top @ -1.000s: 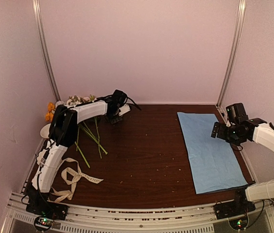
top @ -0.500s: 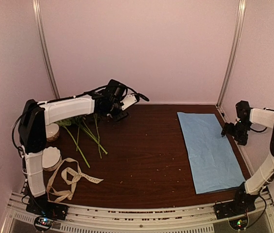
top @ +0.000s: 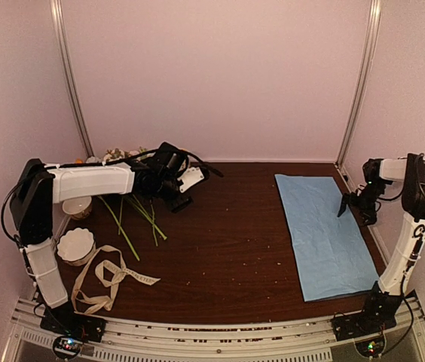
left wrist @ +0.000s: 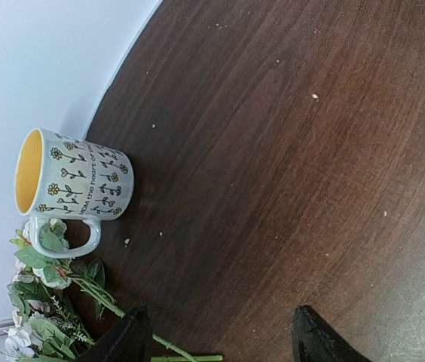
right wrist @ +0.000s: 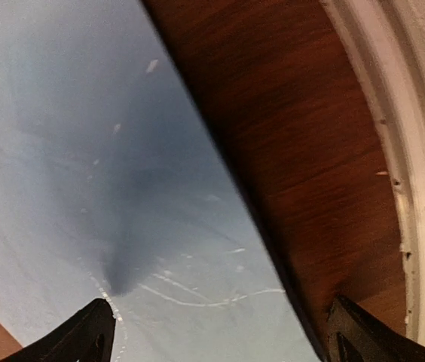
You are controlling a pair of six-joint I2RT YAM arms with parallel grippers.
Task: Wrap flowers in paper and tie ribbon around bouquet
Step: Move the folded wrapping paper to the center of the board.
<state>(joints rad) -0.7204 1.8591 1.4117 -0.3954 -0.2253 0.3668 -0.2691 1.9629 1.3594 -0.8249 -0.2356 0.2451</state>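
The flowers (top: 139,213) lie at the table's back left, green stems fanned toward the middle and blooms (left wrist: 38,317) bunched by the wall. My left gripper (top: 178,197) hovers just right of the stems, open; a cut stem end (left wrist: 191,356) lies on the table between its fingertips, ungripped. The light blue paper (top: 324,234) lies flat at the right. My right gripper (top: 356,210) is open and low over the paper's right edge (right wrist: 220,188), one finger over paper, the other over bare wood. The cream ribbon (top: 111,276) curls loose at the front left.
A white-and-yellow flowered mug (left wrist: 73,185) stands upright near the blooms. A white scalloped bowl (top: 75,245) stands by the ribbon. A pale rail (right wrist: 416,151) borders the table right of the paper. Small crumbs dot the dark wood.
My left gripper has opened and risen, beside the stems. The right arm folded upright and its gripper dropped to the paper's right edge.
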